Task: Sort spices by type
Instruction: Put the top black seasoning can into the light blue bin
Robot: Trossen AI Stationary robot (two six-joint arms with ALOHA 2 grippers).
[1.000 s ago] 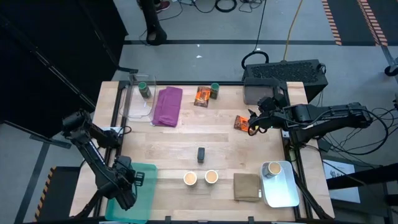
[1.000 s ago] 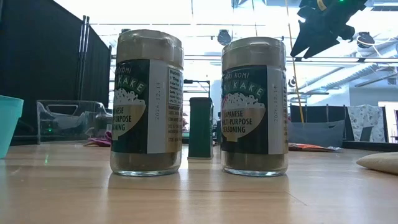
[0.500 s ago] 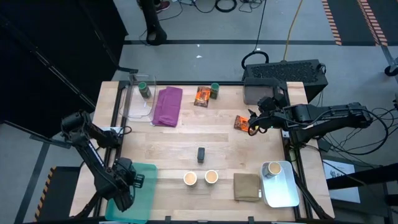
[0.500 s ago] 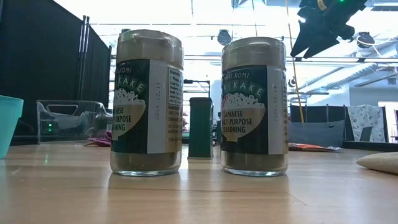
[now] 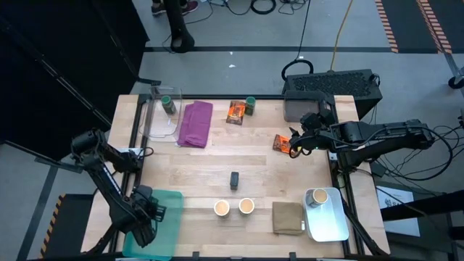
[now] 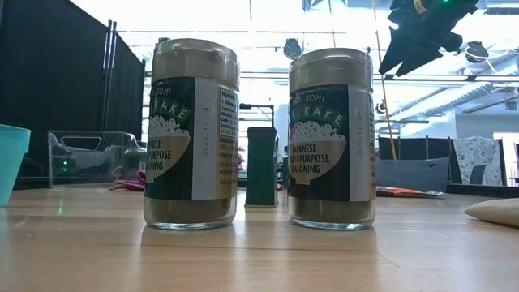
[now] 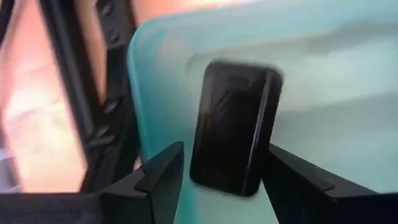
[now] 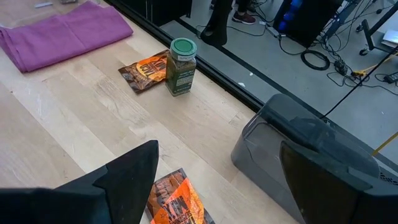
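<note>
Looking down from the high view, the left gripper (image 5: pixel 147 217) hung over the teal tray (image 5: pixel 172 199) at the table's near left corner; the right gripper (image 5: pixel 296 145) hovered spread above an orange packet (image 5: pixel 281 143). In the left wrist view, spread fingers (image 7: pixel 163 171) flanked a dark block (image 7: pixel 234 127) near the tray's rim, so a careless withdrawal could nudge it overboard.

From above, the left hand (image 5: pixel 145 217) is too small and dark over the teal tray (image 5: pixel 172 203) to show how its fingers stand. Its wrist view is blurred: the dark block (image 7: pixel 235 127) has soft edges (no label readable). In the right wrist view the near orange packet (image 8: pixel 179 202) is cut off by the frame edge. At bench height, the two front jars (image 6: pixel 191 134) leave the dark block behind them in full view.
</note>
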